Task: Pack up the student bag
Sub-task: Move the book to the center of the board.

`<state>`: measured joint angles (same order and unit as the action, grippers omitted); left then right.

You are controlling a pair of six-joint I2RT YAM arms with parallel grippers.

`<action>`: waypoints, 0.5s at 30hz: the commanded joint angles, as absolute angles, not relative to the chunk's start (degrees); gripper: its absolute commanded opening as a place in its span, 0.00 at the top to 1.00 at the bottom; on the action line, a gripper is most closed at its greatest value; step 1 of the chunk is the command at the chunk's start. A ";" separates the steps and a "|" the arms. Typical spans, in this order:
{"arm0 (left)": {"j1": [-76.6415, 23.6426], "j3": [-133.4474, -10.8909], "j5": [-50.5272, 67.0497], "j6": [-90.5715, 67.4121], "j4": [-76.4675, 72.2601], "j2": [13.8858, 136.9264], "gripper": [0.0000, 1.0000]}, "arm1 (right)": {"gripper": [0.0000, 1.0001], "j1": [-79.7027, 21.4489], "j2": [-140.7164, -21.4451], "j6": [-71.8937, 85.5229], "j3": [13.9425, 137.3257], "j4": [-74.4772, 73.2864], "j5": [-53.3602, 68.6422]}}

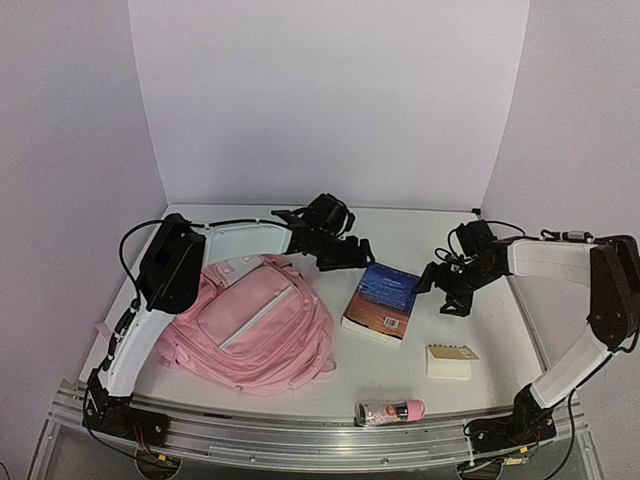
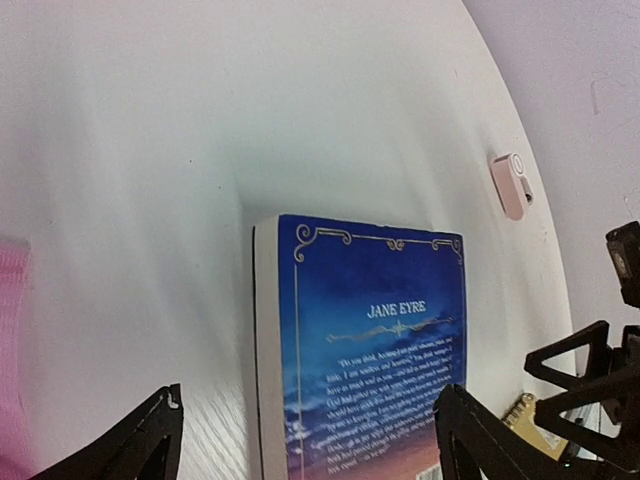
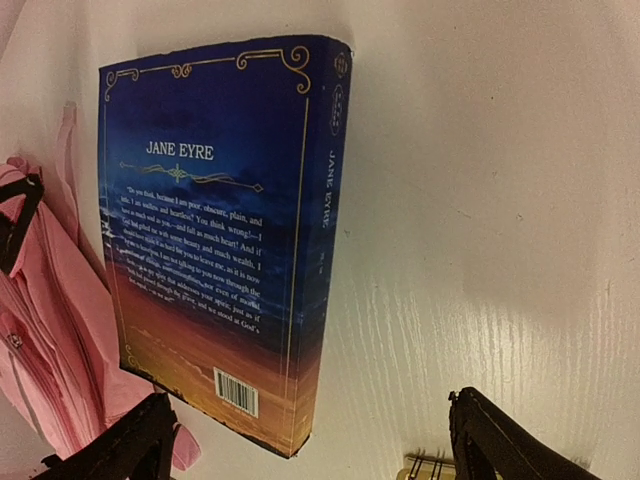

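The student bag [image 1: 250, 320], a large pink backpack, lies flat at the left of the table, and its edge shows in the right wrist view [image 3: 40, 330]. A blue "Jane Eyre" book [image 1: 382, 300] lies back cover up just right of it. My left gripper [image 1: 345, 255] hovers open and empty above the book's far left corner; in its wrist view the book [image 2: 370, 370] lies between the spread fingers [image 2: 130, 450]. My right gripper [image 1: 437, 290] is open and empty just right of the book [image 3: 210, 230].
A cream spiral notepad [image 1: 450, 362] lies to the right of the book, near my right gripper [image 3: 312, 400]. A pink bottle-like item [image 1: 390, 411] lies at the near edge. A small pinkish object [image 2: 510, 185] sits by the right wall.
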<state>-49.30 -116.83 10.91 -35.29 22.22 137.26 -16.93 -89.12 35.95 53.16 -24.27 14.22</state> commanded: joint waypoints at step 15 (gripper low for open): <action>-50.84 -115.03 22.39 -37.33 21.07 144.71 0.68 | 0.12 -17.05 -101.10 48.49 49.84 -2.97 24.59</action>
<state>-50.49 -119.81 19.49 -35.32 21.16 146.05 -16.93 -98.69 45.70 50.49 -9.01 20.61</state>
